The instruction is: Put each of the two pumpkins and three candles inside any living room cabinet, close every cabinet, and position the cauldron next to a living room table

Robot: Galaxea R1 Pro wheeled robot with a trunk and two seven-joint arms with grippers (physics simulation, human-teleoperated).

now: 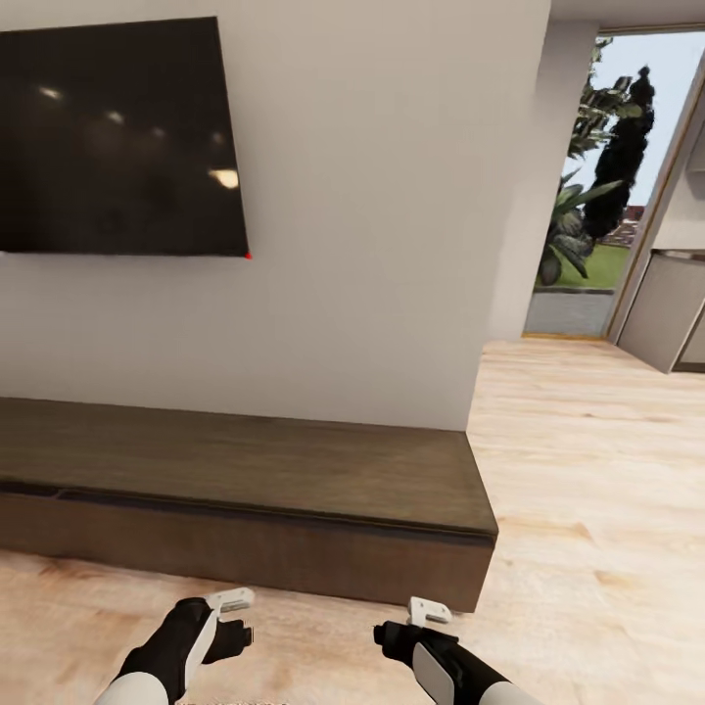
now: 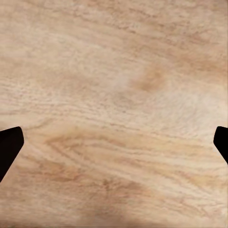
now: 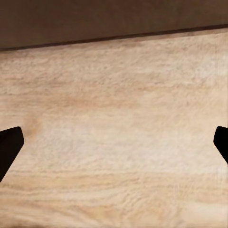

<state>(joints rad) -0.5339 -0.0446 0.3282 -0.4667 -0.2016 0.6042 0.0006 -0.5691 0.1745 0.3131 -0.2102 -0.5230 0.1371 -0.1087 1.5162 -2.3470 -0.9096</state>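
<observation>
The cabinet [image 1: 245, 490] looks heavy and rigid; its front, directly ahead of the spread-fingered, empty left gripper [image 1: 238, 617] and right gripper [image 1: 406, 622], likely opens at the top seam.

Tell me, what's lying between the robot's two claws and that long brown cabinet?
Just wooden floor, seen from the head camera: the left gripper and right gripper hang short of the cabinet.

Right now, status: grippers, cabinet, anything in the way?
Left gripper and right gripper open, empty, low over the floor. Cabinet dead ahead, top bare, front looks shut. Nothing between grippers and cabinet.
</observation>
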